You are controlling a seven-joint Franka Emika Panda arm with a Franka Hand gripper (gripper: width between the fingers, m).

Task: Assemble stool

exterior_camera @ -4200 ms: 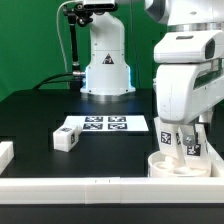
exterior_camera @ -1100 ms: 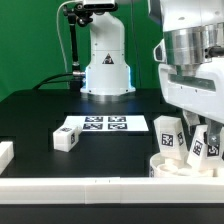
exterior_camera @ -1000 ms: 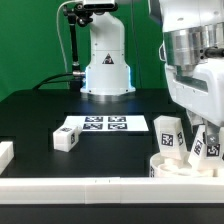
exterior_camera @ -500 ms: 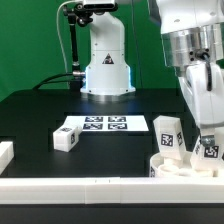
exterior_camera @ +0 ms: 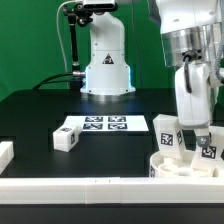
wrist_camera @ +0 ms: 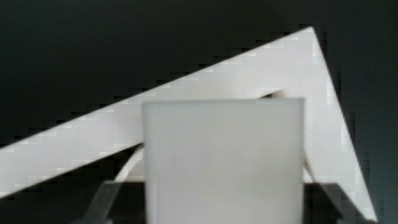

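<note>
Down at the exterior view's right, I see the seat [exterior_camera: 172, 170] with one standing leg [exterior_camera: 167, 135] on it. My gripper [exterior_camera: 206, 140] pinches the held leg [wrist_camera: 222, 160] over the seat: rigid, light, slick plastic, I'd judge, best gripped across flat sides.

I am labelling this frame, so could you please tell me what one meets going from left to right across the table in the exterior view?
White piece cut off at the picture's edge → loose leg → marker board → upright leg → gripped leg.
</note>
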